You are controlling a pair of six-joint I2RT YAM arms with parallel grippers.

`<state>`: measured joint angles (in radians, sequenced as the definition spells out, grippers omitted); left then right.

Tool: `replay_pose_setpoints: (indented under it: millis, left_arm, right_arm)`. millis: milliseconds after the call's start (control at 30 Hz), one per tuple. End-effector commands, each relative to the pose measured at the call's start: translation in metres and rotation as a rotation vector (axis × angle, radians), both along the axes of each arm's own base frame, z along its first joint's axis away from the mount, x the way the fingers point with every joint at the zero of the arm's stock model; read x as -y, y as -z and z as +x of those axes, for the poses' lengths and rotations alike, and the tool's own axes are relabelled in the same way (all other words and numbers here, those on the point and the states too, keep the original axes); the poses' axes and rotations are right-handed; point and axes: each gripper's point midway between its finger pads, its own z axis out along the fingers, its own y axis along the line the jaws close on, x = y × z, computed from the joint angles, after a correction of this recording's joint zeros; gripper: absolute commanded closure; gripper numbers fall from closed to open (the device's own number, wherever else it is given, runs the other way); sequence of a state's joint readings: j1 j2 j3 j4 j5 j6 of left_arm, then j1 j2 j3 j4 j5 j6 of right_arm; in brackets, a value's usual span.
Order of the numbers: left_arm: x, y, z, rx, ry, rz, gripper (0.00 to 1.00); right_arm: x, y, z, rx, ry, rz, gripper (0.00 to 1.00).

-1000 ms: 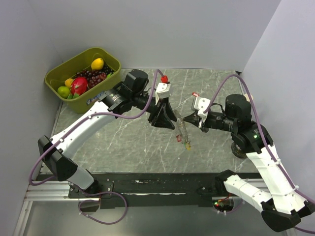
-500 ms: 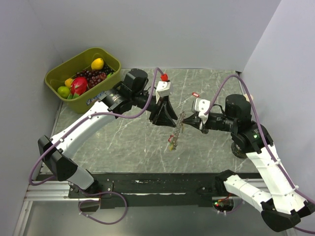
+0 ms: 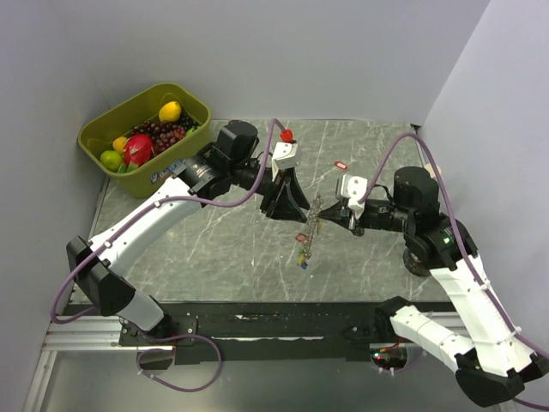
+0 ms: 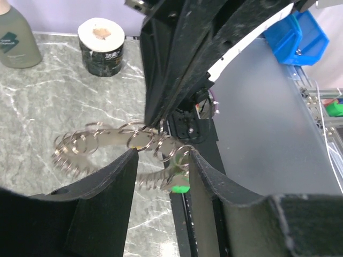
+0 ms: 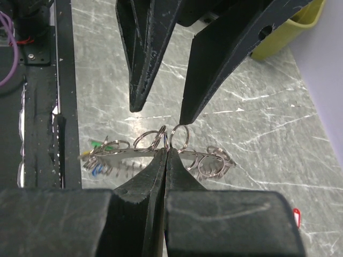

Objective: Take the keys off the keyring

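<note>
My right gripper (image 5: 168, 150) is shut on the keyring (image 5: 161, 152), a silvery strip strung with several split rings, and holds it above the table. Small green, yellow and blue keys (image 5: 98, 155) hang at its left end. In the top view the keyring (image 3: 312, 219) dangles between both grippers, its keys (image 3: 303, 254) lowest. My left gripper (image 4: 161, 160) is open, and its fingertips stop just short of the keyring (image 4: 120, 140), with nothing between them. A loose red key (image 3: 340, 165) lies on the table.
A green basket (image 3: 96, 146) of fruit stands at the back left corner. The left wrist view shows a roll of tape (image 4: 101, 40), a bottle (image 4: 16, 37) and a blue bin (image 4: 295, 32) off the table. Walls close the back and right.
The keyring's hanging end has swung left, toward my left gripper. My right gripper has shifted slightly, still shut on it. The left arm has hardly moved.
</note>
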<state>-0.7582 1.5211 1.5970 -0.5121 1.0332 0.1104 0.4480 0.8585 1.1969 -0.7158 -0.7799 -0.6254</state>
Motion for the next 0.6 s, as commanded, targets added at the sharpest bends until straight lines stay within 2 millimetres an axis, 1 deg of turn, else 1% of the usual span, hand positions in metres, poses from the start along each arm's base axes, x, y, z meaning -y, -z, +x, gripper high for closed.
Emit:
replay_pose_setpoints:
  millis: [0, 100, 167, 267, 300, 367, 567]
  left_arm:
    - [0.001, -0.006, -0.01, -0.01, 0.058, -0.033, 0.51]
    - [0.002, -0.005, -0.009, -0.009, 0.05, -0.028, 0.51]
    - [0.0, -0.006, -0.005, 0.026, 0.028, -0.02, 0.52]
    - [-0.002, -0.009, -0.001, 0.052, -0.006, -0.02, 0.52]
    - [-0.002, -0.006, 0.001, 0.054, -0.021, -0.013, 0.52]
    - [-0.002, -0.006, 0.003, 0.053, -0.037, -0.015, 0.52]
    - [0.001, -0.002, 0.001, 0.026, -0.01, -0.015, 0.52]
  right_arm:
    - [-0.003, -0.017, 0.003, 0.068, -0.01, 0.046, 1.0]
    - [-0.002, -0.02, 0.007, 0.074, 0.008, 0.051, 1.0]
    - [-0.001, -0.022, 0.009, 0.085, 0.023, 0.049, 1.0]
    - [0.001, -0.024, 0.007, 0.098, 0.027, 0.055, 1.0]
    - [0.002, -0.024, 0.007, 0.099, 0.029, 0.057, 1.0]
    - [0.003, -0.026, 0.006, 0.102, 0.033, 0.06, 1.0]
    - [0.002, -0.027, 0.006, 0.097, 0.025, 0.069, 1.0]
